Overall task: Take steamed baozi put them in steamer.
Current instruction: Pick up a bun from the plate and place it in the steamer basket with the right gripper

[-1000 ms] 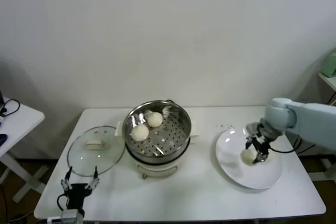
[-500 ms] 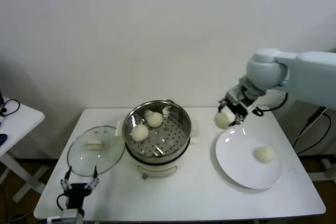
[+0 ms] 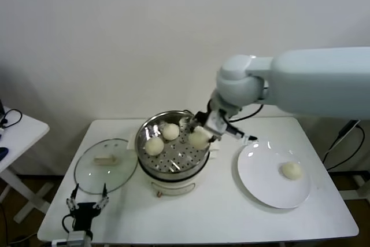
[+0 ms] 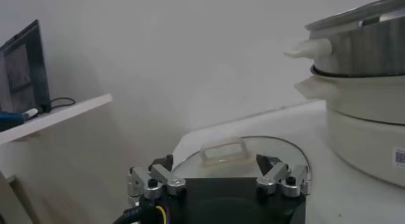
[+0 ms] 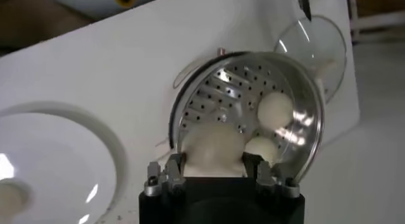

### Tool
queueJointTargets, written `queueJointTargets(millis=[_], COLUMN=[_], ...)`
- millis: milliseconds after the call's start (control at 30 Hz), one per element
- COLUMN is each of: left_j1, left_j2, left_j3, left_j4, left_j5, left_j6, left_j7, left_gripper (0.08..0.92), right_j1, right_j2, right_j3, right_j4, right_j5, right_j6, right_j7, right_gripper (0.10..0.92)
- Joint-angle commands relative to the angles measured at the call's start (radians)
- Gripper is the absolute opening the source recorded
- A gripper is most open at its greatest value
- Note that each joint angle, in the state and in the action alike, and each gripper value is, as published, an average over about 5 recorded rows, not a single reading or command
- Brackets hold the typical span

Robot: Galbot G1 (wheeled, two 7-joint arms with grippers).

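A steamed baozi (image 3: 200, 137) is clenched in the right gripper (image 3: 203, 133) above the right edge of the steamer (image 3: 172, 169), where two buns (image 3: 162, 139) lie on the perforated tray. A fourth bun (image 3: 291, 170) sits on the white plate (image 3: 260, 186) to the right. The steamer's base carries a small label (image 4: 398, 157), unreadable. The glass lid (image 3: 104, 166) lies left on the white table (image 3: 219, 212), before a plain pale wall (image 3: 144, 39). The left gripper (image 4: 219, 181) rests released at the near-left edge.

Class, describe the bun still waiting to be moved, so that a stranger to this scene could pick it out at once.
Find the white table, then the flat white plate at its right end, beside the steel steamer. The bun lies alone on that plate. Two others sit inside the steamer, and a fourth is gripped in the right tool above its rim.
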Motion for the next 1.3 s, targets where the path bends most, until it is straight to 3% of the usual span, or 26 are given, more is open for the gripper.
queueJointTargets(millis=[33, 333, 933, 1133, 1300], left_j1=[-0.002, -0.004, -0.008, -0.007, -0.004], left_j2=[-0.006, -0.007, -0.012, -0.012, -0.011], left_j3=[0.003, 0.001, -0.001, -0.001, -0.001], left_j4=[0.003, 0.011, 0.015, 0.012, 0.008], left_j5=[0.004, 0.007, 0.008, 0.007, 0.005], left_j6=[0.000, 0.000, -0.001, -0.002, -0.002], left_j7=[0.000, 0.000, 0.000, 0.000, 0.000], left_gripper=[0.823, 0.823, 0.823, 0.823, 0.823], right_j1=[-0.197, -0.329, -0.375, -0.325, -0.189], right_j2=[0.157, 0.228, 0.254, 0.220, 0.123], right_j3=[0.043, 0.067, 0.075, 0.097, 0.085], right_j4=[-0.085, -0.216, -0.283, -0.276, -0.251], right_j5=[-0.272, -0.370, -0.319, -0.261, -0.067], right_j6=[0.140, 0.166, 0.177, 0.189, 0.199], right_j7=[0.061, 0.073, 0.057, 0.069, -0.017], right_gripper=[0.605, 0.592, 0.603, 0.741, 0.817])
